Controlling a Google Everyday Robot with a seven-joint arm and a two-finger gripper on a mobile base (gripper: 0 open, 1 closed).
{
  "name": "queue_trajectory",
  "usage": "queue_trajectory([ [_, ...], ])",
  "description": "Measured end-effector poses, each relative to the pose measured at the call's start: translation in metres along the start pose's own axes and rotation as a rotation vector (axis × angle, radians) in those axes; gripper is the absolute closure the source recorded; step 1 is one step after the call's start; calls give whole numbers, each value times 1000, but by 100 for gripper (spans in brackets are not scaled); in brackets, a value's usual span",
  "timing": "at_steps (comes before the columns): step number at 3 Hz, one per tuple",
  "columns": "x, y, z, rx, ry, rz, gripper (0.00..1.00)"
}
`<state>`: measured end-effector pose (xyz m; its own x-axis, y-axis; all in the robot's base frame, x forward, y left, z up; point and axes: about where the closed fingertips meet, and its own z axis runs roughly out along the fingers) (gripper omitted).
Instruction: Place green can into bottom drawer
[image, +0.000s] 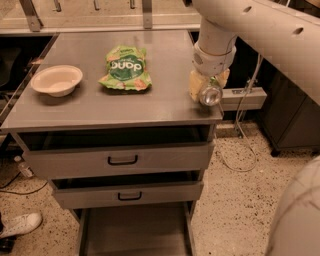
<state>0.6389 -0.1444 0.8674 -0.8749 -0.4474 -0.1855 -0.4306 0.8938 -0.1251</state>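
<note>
At the far lower left of the frame a white shoe sits on the speckled floor. Above it, on the left part of the grey bench, stands a pale bowl, upright and near the bench's left edge. To its right, around the middle of the bench top and well apart from the bowl, a green snack bag with white lettering lies flat.

Below the bench top come two grey drawers with black handles: the upper drawer and under it the middle drawer, each with a dark gap showing above its front. Lowest of all, at the bottom centre of the frame, the bottom drawer is pulled out and its plain flat floor faces up.

Further right, at the right front corner of the bench, is my gripper, hanging from my white arm, which comes down from the upper right of the frame. My yellowish fingers are clamped on the green can, one on each side of it. The can lies tilted in my grip with its shiny silver round end turned toward the camera. It is well apart from the snack bag and far above the bottom drawer. I cannot tell whether the can touches the bench top. Right of the bench, a thin cable trails down onto the floor.
</note>
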Motion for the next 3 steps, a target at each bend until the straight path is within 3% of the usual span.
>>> queue_trajectory([
  [1,0,0,0,0,0,0,100],
  [2,20,3,-17,16,2,0,100],
  [3,59,12,-41,38,-3,36,100],
])
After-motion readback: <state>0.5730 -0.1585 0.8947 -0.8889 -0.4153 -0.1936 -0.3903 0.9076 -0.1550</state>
